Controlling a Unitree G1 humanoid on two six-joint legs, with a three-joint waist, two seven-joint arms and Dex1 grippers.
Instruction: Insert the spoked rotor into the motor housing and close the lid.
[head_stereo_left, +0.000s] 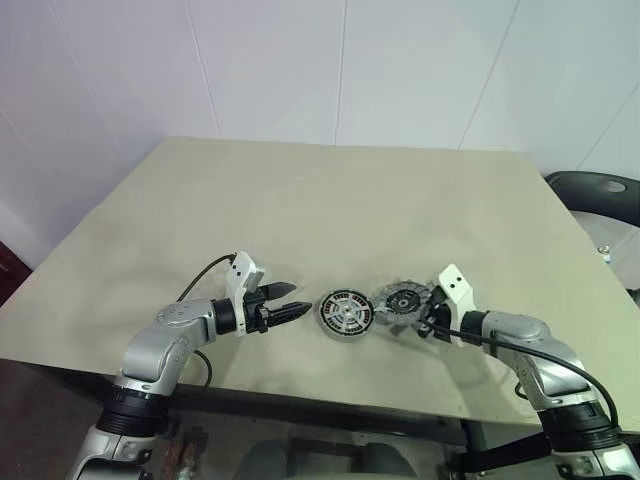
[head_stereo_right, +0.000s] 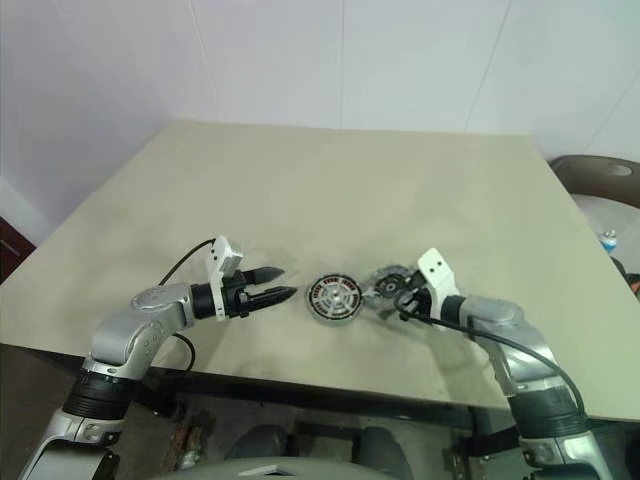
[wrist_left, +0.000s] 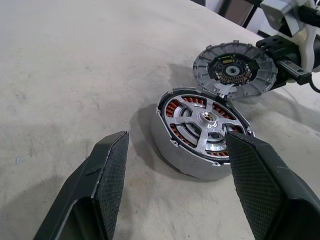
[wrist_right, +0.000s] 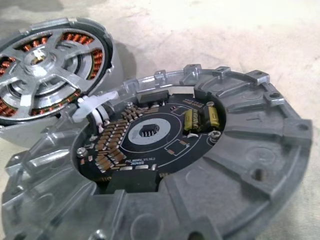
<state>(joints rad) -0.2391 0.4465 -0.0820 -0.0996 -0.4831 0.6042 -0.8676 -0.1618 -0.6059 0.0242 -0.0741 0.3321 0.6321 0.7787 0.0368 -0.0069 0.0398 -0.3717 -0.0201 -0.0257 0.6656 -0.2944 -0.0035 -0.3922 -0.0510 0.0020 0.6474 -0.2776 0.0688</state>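
The motor housing, a round silver-grey cup, stands on the tan table near its front edge. The spoked rotor sits inside it, silvery spokes over copper windings. My left gripper hovers open just left of the housing, pointing at it, its fingers spread with nothing between them. The lid is tilted, its circuit-board side facing up and is held in the air just right of the housing. My right gripper is shut on the lid's far right edge.
A black chair stands beyond the table's right edge. White walls rise behind the table. The housing and lid are close to the table's front edge; the broad tabletop stretches behind them.
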